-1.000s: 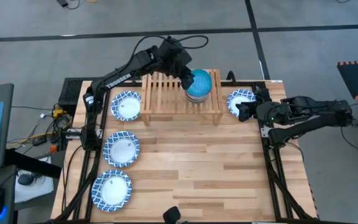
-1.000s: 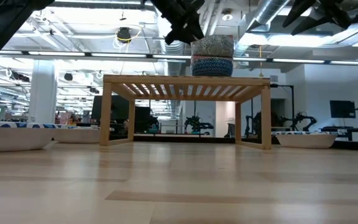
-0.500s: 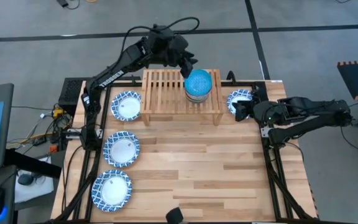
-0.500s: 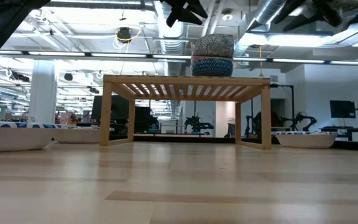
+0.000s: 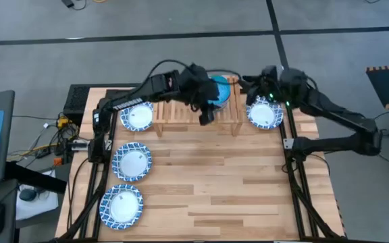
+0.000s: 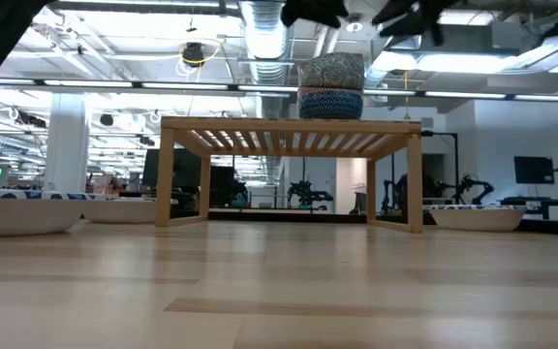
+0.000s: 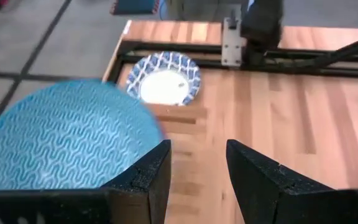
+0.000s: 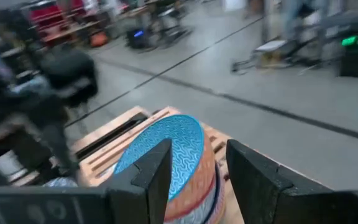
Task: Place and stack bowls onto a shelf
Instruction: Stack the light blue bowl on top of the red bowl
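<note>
- Since a second ago, seen from above, the right gripper has swung up beside the stacked bowls on the shelf; the left gripper has drawn nearer.
- Low view: stack on the shelf, just right of its middle.
- Wrist views: both grippers' fingers parted, empty.
</note>
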`<state>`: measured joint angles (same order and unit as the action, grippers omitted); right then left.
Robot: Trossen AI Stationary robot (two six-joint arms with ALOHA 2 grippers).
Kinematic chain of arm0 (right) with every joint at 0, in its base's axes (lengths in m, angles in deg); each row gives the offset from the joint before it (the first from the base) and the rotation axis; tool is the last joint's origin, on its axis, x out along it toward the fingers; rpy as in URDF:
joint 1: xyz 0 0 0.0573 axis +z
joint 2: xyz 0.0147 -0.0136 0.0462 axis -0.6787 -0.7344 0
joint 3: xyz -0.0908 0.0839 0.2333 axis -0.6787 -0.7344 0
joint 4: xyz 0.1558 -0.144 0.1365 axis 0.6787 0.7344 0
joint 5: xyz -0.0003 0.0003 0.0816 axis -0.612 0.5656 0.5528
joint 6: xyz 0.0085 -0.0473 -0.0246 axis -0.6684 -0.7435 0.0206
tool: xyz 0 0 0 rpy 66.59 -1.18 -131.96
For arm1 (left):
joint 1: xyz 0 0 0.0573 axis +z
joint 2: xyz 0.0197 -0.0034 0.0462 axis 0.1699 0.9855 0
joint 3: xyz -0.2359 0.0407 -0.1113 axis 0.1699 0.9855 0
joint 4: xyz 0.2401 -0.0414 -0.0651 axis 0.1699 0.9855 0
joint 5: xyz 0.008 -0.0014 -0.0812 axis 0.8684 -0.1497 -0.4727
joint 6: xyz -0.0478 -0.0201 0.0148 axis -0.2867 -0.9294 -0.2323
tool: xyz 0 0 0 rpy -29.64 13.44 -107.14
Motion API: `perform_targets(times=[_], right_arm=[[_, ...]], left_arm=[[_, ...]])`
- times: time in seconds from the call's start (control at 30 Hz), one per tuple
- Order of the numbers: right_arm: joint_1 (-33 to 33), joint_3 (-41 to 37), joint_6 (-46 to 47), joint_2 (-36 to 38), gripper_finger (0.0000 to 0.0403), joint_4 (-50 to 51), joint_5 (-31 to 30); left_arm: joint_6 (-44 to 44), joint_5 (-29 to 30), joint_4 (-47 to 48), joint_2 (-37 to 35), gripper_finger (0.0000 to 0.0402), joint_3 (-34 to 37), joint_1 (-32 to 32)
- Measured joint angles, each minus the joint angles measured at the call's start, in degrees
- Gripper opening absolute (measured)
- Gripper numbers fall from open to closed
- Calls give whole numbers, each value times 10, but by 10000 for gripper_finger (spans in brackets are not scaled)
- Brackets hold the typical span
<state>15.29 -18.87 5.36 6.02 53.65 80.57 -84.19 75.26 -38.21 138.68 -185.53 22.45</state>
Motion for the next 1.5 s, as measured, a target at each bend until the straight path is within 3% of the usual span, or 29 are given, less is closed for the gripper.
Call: perform_targets(times=[0.2,0.33,0.53,1.0,1.33,1.5], right_arm=[[-118,-1,-10,-80,179,-86,218],[-149,-1,-6,-126,171,-179,294],[-173,-1,-6,-182,153,-222,375],[-185,0,-113,-197,132,-131,398],[-184,37,-107,-162,132,-164,393],[-181,76,-113,-185,132,-185,382]], left_arm=[[5,89,-1,-2,141,-1,-29],[-3,113,-5,-2,141,-1,-23],[-21,102,2,36,141,-1,-18],[-15,120,43,49,141,-1,-16],[-17,128,51,49,141,-1,-17],[-18,136,54,49,141,-1,-25]])
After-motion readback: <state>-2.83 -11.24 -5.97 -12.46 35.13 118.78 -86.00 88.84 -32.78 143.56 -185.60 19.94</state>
